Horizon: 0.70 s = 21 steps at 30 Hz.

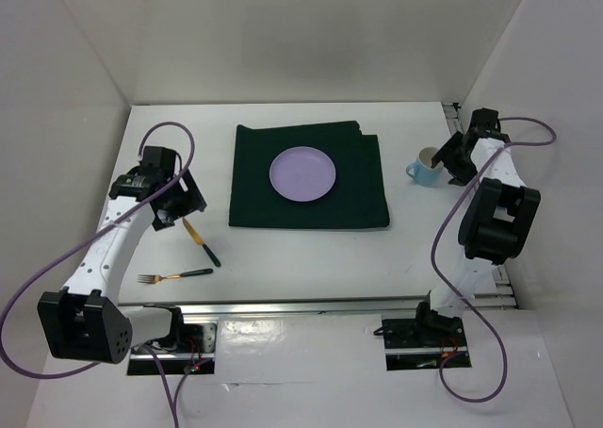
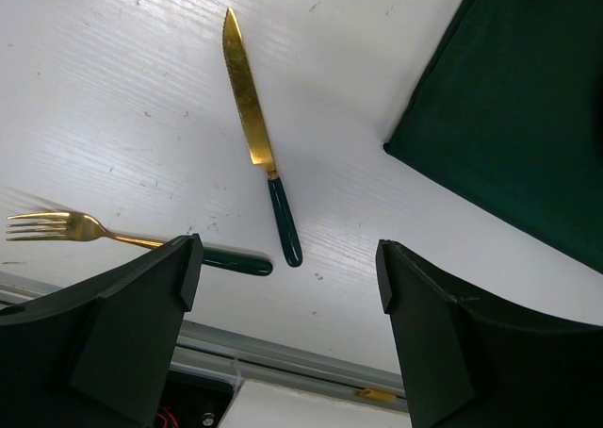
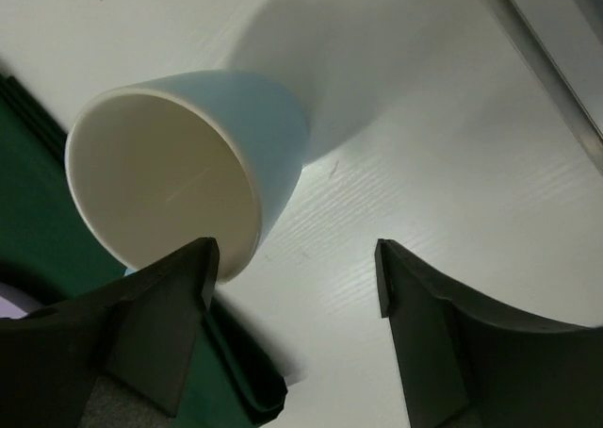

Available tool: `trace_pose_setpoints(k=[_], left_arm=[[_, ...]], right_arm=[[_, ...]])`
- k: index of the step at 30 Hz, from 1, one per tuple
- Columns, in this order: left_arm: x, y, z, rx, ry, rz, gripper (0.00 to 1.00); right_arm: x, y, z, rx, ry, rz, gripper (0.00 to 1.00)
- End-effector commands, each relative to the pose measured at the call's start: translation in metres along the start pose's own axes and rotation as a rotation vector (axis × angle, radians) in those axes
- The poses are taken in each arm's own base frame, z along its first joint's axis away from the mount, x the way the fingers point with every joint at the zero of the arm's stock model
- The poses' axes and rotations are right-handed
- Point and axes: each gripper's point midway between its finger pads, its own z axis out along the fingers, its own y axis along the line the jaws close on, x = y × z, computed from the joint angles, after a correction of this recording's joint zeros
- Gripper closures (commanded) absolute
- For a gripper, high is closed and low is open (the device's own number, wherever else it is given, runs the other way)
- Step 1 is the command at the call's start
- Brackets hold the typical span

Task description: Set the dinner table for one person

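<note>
large flat white matte worktop [image 1: 311, 258] spanned the view beneath both arms. left end effector [image 1: 174, 205] spread above gold-bladed, green-handled knife [image 2: 250, 126]. right end effector [image 3: 297, 254] spread, pale blue ceramic mug's rim wall between the fingers. risk judged: closing there could shove or topple mug.

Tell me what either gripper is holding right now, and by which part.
Nothing is held. The left gripper hangs open above the knife; the right gripper is open around the blue mug's rim.

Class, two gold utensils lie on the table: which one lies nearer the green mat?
The knife, with its plain blade; the fork, with tines, lies farther off.
</note>
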Motion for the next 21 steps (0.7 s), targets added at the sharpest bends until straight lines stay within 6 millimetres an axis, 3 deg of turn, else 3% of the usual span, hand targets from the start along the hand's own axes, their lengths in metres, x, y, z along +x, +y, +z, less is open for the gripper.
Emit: trace_pose_setpoints(k=[1, 4, 5, 8, 9, 14, 16, 17, 18, 20, 21], left_arm=[[-0.012, -0.005, -0.001, 0.006, -0.033, 0.023, 0.07], [-0.011, -0.006, -0.001, 0.014, -0.028, 0.023, 0.07], [-0.013, -0.007, 0.000, 0.013, -0.026, 0.023, 0.07], [-0.015, -0.009, 0.001, 0.013, -0.026, 0.023, 0.07], [-0.018, -0.011, -0.002, 0.018, -0.035, 0.022, 0.07], [-0.020, -0.012, -0.001, 0.018, -0.035, 0.022, 0.07], [-0.018, -0.014, 0.001, 0.018, -0.025, 0.031, 0.07], [-0.015, -0.012, 0.003, 0.013, -0.018, 0.032, 0.07], [-0.015, -0.012, 0.003, 0.013, -0.018, 0.032, 0.07], [-0.015, -0.013, 0.003, 0.013, -0.018, 0.023, 0.07], [-0.013, -0.011, 0.004, 0.008, -0.010, 0.024, 0.07]], right_arm=[[-0.013, 0.011, 0.009, -0.046, -0.034, 0.001, 0.29], [-0.013, 0.011, 0.018, -0.044, -0.031, 0.001, 0.42], [-0.018, 0.011, 0.021, -0.037, -0.038, 0.001, 0.57], [-0.023, 0.024, 0.017, -0.026, -0.062, -0.026, 0.83], [-0.026, 0.021, 0.015, 0.020, -0.084, -0.036, 1.00], [-0.042, 0.068, -0.027, 0.010, -0.201, -0.135, 1.00], [-0.046, 0.106, -0.042, -0.054, -0.226, -0.192, 1.00], [-0.041, 0.114, -0.045, -0.057, -0.209, -0.219, 1.00], [-0.041, 0.140, -0.049, -0.093, -0.221, -0.249, 1.00], [-0.034, 0.164, -0.050, -0.118, -0.212, -0.294, 1.00], [-0.019, 0.174, -0.035, -0.111, -0.169, -0.325, 1.00]])
